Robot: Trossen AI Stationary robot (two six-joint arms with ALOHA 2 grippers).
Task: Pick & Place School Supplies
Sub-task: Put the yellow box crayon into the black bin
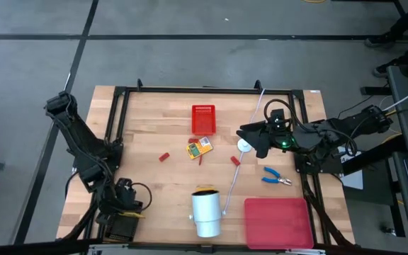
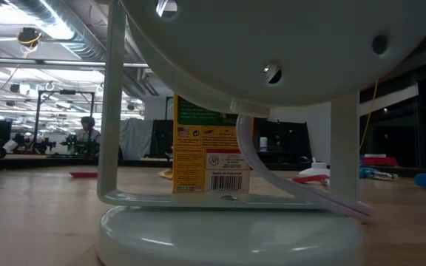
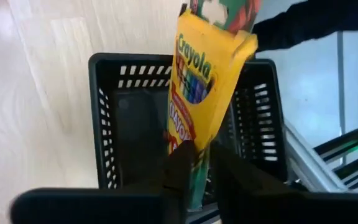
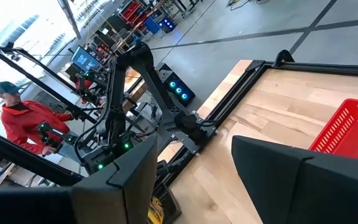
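My left gripper (image 3: 196, 152) hangs at the table's near left corner (image 1: 122, 200) over a black slatted basket (image 3: 104, 124), shut on a yellow-and-green crayon box (image 3: 204, 74). My right gripper (image 4: 194, 146) is open and hovers right of centre (image 1: 252, 138), holding nothing. Another yellow-and-green box (image 1: 199, 148) lies flat mid-table. A third box (image 2: 205, 148) stands behind the white cylinder (image 1: 206, 212). Red blocks (image 1: 164, 156) (image 1: 236, 161) lie on the wood. One blue-handled tool (image 1: 276, 177) lies to the right. My left gripper pinches the crayon box between its two fingers (image 3: 179, 168) at one narrow end (image 3: 188, 134), coming from above. The box runs on along the fingers, and its flap end (image 3: 219, 18) points away from them. It is lifted over the basket's opening. Whether it touches the basket I cannot tell.
A red basket (image 1: 203, 119) sits toward the far edge, and a flat red lid (image 1: 278, 221) lies at the near right. A white disc (image 1: 244, 146) on a cord lies under my right gripper. A black frame (image 1: 190, 90) borders the table. A person in red (image 4: 23, 121) stands beyond it.
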